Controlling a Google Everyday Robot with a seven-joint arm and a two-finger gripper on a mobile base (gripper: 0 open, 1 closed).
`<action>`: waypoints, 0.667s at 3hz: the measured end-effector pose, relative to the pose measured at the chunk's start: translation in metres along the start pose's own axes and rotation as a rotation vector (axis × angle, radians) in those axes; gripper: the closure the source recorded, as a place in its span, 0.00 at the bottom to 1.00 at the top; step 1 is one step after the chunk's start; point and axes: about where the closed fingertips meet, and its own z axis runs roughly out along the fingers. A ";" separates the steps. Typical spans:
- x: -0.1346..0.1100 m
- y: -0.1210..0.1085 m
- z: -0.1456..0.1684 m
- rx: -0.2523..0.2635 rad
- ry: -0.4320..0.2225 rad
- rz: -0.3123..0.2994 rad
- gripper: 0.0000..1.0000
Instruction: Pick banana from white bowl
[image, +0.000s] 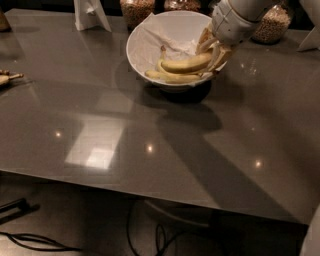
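**A:** Where is the two-finger gripper (212, 52)?

**B:** At the right-hand side of the large, round, glossy white bowl (137, 47). It reaches down into the bowl from the white robot arm (240, 17), which comes in from the upper right corner.

**A:** And its fingers (220, 54)?

**B:** Clenched on the plump curved yellow banana (186, 64). The tan fingers sit on either side of its right end, and that end disappears between them.

**A:** Where does that banana lie?

**B:** Inside the bowl, in the right part nearer the camera, running roughly left to right. Another banana's short brownish stem points up behind its left end, towards the middle of the bowl. I cannot tell whether it is clear of the fruit below it.

**A:** What is below it?

**B:** A thinner, paler yellow banana (170, 78), just beneath and nearer the camera. Behind both, a crumpled white paper napkin (167, 35) lines the bowl's far wall.

**A:** And around the bowl?

**B:** It stands upright on the glossy dark grey bench (150, 145), towards the far side. Behind it are glass jars of grains: one (136, 9) to its left, another (274, 24) to the right beyond the arm. A white stand (90, 12) sits near the far left corner. A small object (6, 77) lies at the left edge, and I cannot make out what it is. Black cables (30, 241) lie on the floor beneath.
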 end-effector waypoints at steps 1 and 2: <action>-0.005 0.013 -0.014 0.039 -0.083 0.009 1.00; -0.029 0.033 -0.040 0.049 -0.154 -0.021 1.00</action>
